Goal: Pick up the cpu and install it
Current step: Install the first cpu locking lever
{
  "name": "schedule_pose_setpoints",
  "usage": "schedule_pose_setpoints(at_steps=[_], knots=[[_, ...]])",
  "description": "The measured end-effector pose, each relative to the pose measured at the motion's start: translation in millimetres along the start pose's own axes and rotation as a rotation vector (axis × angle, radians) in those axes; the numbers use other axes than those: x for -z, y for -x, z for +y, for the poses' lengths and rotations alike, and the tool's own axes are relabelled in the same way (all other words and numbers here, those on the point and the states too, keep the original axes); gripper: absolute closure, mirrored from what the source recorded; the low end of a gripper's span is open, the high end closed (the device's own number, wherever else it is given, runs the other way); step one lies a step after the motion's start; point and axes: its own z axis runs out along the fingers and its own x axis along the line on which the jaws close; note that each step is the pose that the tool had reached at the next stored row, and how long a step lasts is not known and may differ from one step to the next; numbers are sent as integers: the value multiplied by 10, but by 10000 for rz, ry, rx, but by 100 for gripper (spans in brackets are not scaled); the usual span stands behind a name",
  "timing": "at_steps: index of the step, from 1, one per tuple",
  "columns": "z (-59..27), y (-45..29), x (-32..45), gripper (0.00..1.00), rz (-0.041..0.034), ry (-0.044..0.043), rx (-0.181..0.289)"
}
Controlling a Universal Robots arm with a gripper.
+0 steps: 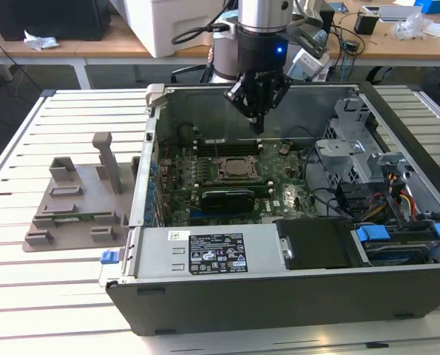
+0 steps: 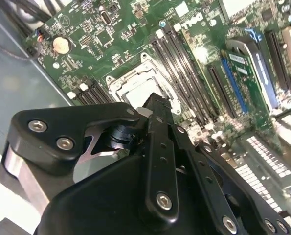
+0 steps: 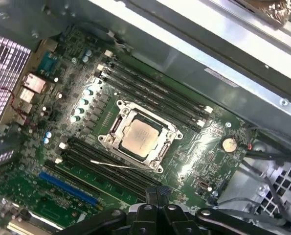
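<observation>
The cpu [image 3: 140, 137] lies flat inside the metal-framed socket [image 3: 112, 140] on the green motherboard [image 3: 194, 161], its silvery top facing up. It also shows as a pale square in the socket in the exterior view [image 1: 238, 168] and past the fingers in the second wrist view [image 2: 135, 90]. My gripper [image 1: 259, 127] hangs inside the open computer case, a short way above the socket and apart from the cpu. Its black fingertips [image 3: 157, 192] are pressed together with nothing between them, so the gripper [image 2: 157, 104] is shut and holds nothing.
A grey plastic tray [image 1: 79, 207] with upright posts stands on the slatted table at the exterior view's left. The case walls [image 1: 149, 148], a power supply [image 1: 212, 251], a drive cage [image 1: 353, 140] and cables [image 1: 397, 200] ring the motherboard. Memory slots [image 3: 155, 98] flank the socket.
</observation>
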Motion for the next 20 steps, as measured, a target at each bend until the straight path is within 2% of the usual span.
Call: schedule_pose_setpoints(at_steps=[6, 7, 9, 11, 12, 13, 15, 16, 18, 20], knots=[[0, 0, 0, 89, 125, 10, -1431], [0, 1, -1, 89, 137, 36, -1682], [0, 0, -1, 89, 94, 181, -1888], [0, 0, -2, 89, -35, 535, -2067], [0, 0, -1, 89, -89, 679, -2113], [0, -1, -1, 89, -161, 871, -2183], [1, -1, -1, 89, -255, 1126, -2319], [1, -1, -2, 89, -266, 1159, -2413], [1, 0, -6, 89, -248, 1150, -2988], [1, -1, -9, 89, -234, 1129, -3334]])
